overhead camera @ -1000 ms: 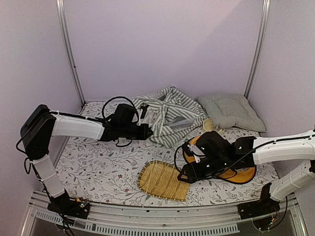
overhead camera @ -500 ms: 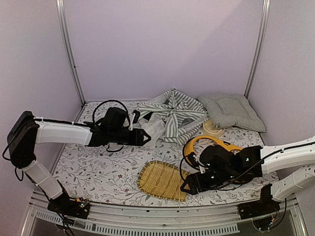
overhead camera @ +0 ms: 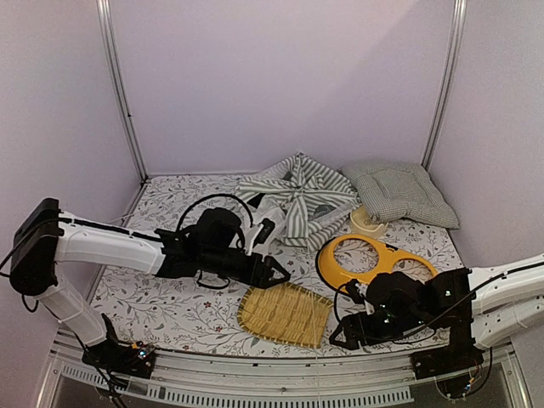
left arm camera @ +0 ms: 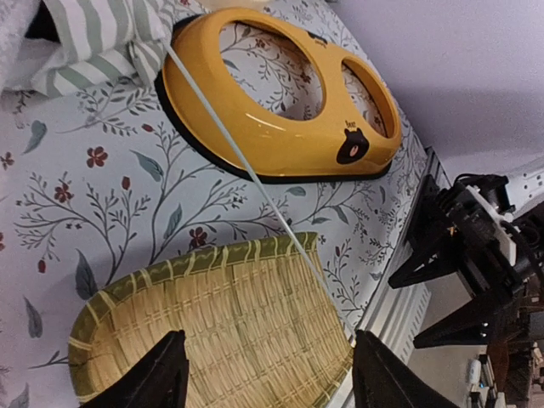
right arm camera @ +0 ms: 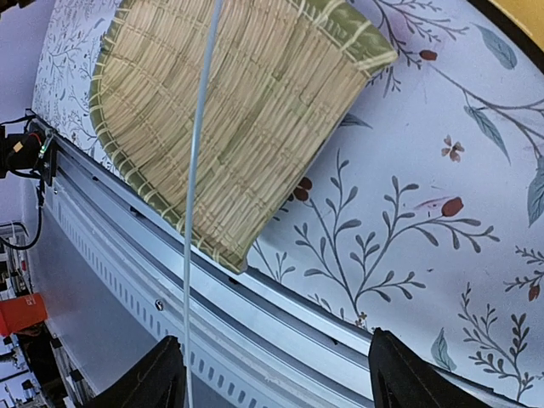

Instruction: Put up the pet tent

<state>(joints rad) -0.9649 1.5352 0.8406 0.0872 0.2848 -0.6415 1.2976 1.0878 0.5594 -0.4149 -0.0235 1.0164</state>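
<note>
The pet tent [overhead camera: 297,197] lies collapsed at about 12 o'clock on the desk [overhead camera: 166,299], a crumpled heap of striped fabric with nothing holding it up. Just beside it, at 2 o'clock, sits a checked cushion [overhead camera: 399,190], and a small cream object [overhead camera: 367,223] rests on the desk below the cushion's near edge. A flat yellow panel with two round openings [overhead camera: 371,260] lies at 4 o'clock. A woven bamboo tray [overhead camera: 285,313] lies at 6 o'clock, close to the desk's near edge.

The left claw [overhead camera: 276,274] reaches in from 9 o'clock and hangs low between the tent and the tray. Its fingers [left arm camera: 161,384] stand apart, clamped on nothing. In the left wrist view a thin white pole [left arm camera: 255,182] runs from the tent's fabric across the yellow panel and over the tray.

The right claw [overhead camera: 340,334] hangs at 5 o'clock, near the tray's right corner, with its jaws spread wide and empty. In the right wrist view the pole passes over the tray and out beyond the desk's edge, just beside one finger but not gripped.
</note>
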